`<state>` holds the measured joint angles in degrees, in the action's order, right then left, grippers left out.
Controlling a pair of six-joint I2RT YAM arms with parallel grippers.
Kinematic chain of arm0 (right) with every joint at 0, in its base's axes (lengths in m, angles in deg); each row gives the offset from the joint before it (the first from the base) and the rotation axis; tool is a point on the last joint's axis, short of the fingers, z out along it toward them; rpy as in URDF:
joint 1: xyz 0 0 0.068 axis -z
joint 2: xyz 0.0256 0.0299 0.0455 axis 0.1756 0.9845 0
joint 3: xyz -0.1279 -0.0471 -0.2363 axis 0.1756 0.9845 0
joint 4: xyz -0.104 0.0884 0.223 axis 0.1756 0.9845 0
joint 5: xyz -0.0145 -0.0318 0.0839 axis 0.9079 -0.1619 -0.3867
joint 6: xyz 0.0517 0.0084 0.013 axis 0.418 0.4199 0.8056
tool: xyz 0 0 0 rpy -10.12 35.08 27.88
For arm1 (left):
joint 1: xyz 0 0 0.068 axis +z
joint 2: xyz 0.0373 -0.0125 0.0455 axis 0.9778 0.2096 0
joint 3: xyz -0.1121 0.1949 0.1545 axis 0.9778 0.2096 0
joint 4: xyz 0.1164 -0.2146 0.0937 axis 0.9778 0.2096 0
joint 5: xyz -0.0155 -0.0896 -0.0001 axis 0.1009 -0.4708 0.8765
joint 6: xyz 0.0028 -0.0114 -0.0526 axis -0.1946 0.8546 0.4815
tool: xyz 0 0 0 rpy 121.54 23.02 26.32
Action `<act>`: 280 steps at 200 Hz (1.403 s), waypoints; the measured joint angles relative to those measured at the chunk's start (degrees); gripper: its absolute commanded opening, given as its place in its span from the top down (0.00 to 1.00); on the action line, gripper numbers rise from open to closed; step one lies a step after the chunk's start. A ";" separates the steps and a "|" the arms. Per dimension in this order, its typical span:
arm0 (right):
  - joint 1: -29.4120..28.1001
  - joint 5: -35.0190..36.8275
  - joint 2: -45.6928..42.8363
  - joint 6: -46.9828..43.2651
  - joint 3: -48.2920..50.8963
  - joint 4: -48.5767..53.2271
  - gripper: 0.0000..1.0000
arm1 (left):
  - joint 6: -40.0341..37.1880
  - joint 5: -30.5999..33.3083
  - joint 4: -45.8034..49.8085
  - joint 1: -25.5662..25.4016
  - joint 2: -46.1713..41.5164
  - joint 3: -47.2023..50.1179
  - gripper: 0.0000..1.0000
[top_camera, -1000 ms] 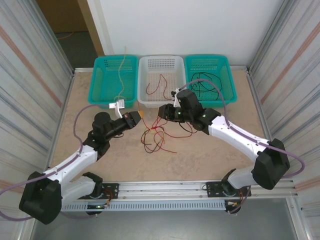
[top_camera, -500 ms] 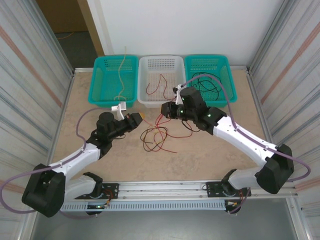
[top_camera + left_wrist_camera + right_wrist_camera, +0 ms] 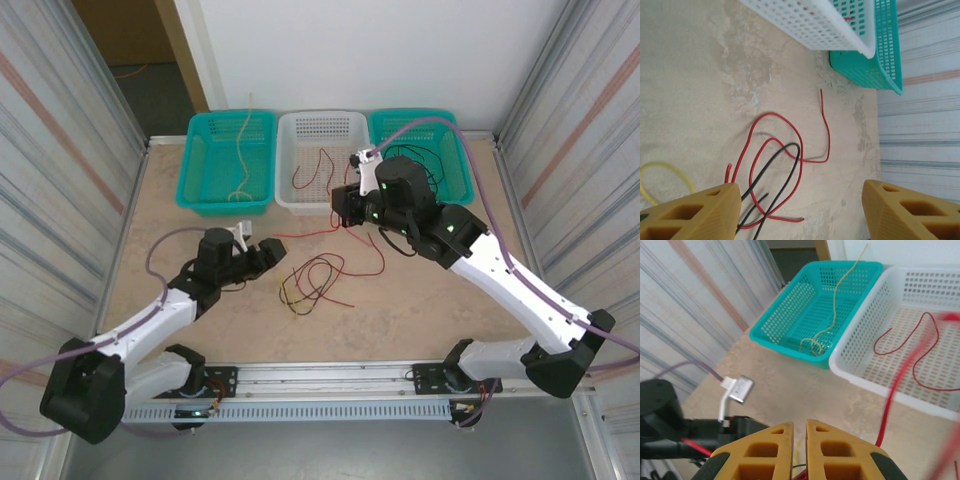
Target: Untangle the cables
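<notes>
A loose tangle of red, black and yellow cables (image 3: 315,278) lies on the table between the arms. My left gripper (image 3: 266,253) stands open just left of it, nothing between its fingers. In the left wrist view, red and black cables (image 3: 780,165) curl on the table ahead of the open left gripper (image 3: 800,215), and a yellow loop (image 3: 660,172) shows at the left. My right gripper (image 3: 338,208) hovers by the white basket's front, shut on a red cable (image 3: 305,233) hanging clear of the pile. The right gripper (image 3: 800,427) has its fingers almost touching, the blurred red cable (image 3: 895,395) rising beside them.
Three baskets line the back edge: a teal basket (image 3: 200,160) with a yellow strand (image 3: 832,305), a white basket (image 3: 300,125) with a red cable (image 3: 920,335), and a teal basket (image 3: 455,150) with black cable, partly behind the right arm. Corrugated walls close both sides.
The left gripper has opened, let go and come down. The right gripper has lifted toward the white basket, pulling a red cable clear of the pile.
</notes>
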<state>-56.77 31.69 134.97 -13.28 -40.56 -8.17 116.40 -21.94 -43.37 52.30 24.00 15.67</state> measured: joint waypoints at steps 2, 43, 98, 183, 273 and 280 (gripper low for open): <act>0.00 0.09 -0.07 -0.13 0.00 0.15 0.99 | -0.28 0.17 0.57 0.02 -0.22 -0.39 0.35; -0.26 0.59 -1.55 -3.82 -1.22 1.46 0.98 | -6.91 2.69 12.68 1.53 -3.85 -9.09 0.38; 2.14 -7.19 -2.45 -4.55 0.48 0.39 0.98 | -13.00 -2.71 15.17 8.55 -7.41 -24.24 0.55; 11.87 -31.21 -1.29 5.73 6.08 -9.44 0.95 | -13.53 -21.62 -4.37 -4.90 9.77 -24.28 0.62; 11.87 -35.60 -0.44 10.43 8.33 -15.15 0.94 | -10.86 -25.05 -14.82 -6.21 12.00 -21.09 0.54; 11.87 -35.56 -0.44 10.51 8.44 -15.19 0.94 | -10.69 -24.48 -14.95 -5.95 11.54 -20.24 0.54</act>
<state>-44.90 -3.87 134.53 -2.76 -32.13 -23.36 105.71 -46.42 -58.32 46.35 35.54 -4.57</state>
